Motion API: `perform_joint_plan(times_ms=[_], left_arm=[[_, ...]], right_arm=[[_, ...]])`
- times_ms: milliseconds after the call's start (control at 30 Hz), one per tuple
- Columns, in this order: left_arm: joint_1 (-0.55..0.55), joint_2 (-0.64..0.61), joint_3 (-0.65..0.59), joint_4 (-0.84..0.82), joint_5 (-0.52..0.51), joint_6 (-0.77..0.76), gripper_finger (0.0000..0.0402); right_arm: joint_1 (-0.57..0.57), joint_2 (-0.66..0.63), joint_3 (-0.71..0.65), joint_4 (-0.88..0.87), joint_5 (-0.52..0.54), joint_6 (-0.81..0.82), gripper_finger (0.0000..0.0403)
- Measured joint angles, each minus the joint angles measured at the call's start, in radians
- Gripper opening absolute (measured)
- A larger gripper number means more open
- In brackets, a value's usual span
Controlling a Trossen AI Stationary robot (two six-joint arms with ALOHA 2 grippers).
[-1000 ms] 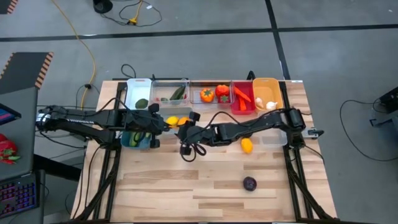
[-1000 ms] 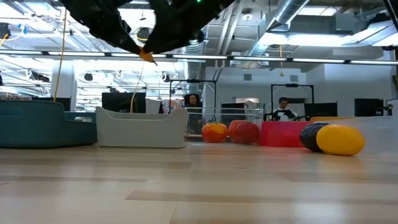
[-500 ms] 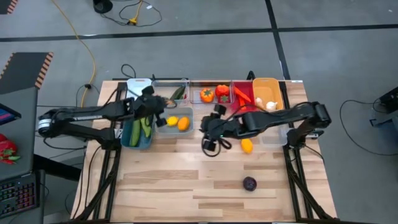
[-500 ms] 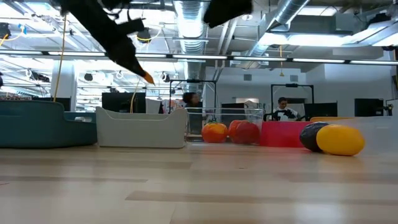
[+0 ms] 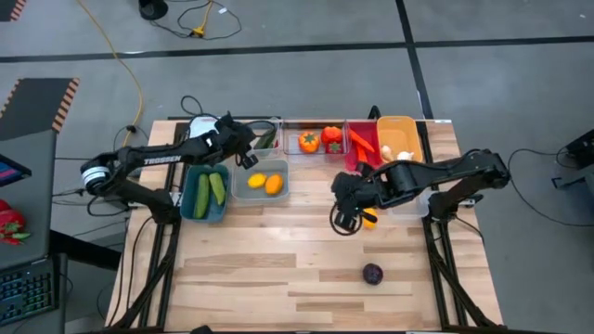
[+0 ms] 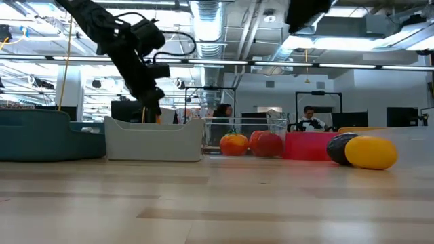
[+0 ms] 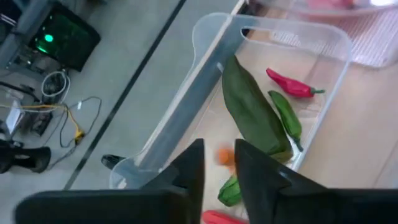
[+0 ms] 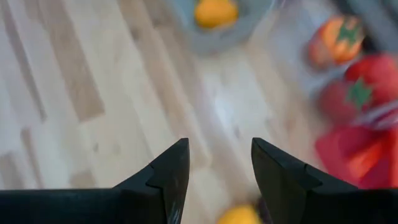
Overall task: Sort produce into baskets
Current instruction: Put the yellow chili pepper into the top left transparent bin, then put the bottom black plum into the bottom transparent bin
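I see the wooden bench [image 5: 278,260] with both arms over it. I count eight baskets: white [image 5: 206,128], a clear one [image 5: 269,123], another clear one [image 5: 311,130], red [image 5: 360,158] and orange [image 5: 397,134] in the back row, then teal [image 5: 206,195], grey-blue [image 5: 263,190] and one more clear one in front.

My left gripper [image 7: 217,163] hangs over the first clear basket, fingers a small way apart with nothing gripped; a small orange piece [image 7: 225,155] shows beyond the gap. In that basket I count one long green piece [image 7: 252,109], two red chillies [image 7: 292,84] and two small green ones [image 7: 287,115].

My right gripper [image 8: 217,165] hovers open and empty over the bench, just above a lemon [image 5: 369,219] that it partly hides.

Two cucumbers [image 5: 210,190] lie in the teal basket, two lemons [image 5: 265,183] in the grey-blue. One purple ball [image 5: 372,273] sits alone near the front. The white basket's contents are hidden by the left arm.
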Motion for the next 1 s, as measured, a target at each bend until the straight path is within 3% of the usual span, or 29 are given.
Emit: perform_joint_plan(times_ms=[267,433,700,1000], left_arm=[[0.008,0.04,0.0,0.017,-0.004,-0.001,0.0179],[0.007,0.038,0.0,0.015,-0.004,-0.001,0.0224],[0.007,0.038,0.0,0.014,0.001,0.001,0.0243],[0.005,0.038,0.0,0.014,0.002,0.027,0.0243]], right_arm=[[0.03,0.045,0.0,-0.099,-0.205,0.024,0.0201],[0.031,0.094,0.0,-0.099,-0.291,0.024,0.0214],[0.006,0.201,0.0,-0.14,-0.378,0.022,0.0246],[-0.014,0.291,-0.001,-0.372,-0.505,0.072,0.0249]])
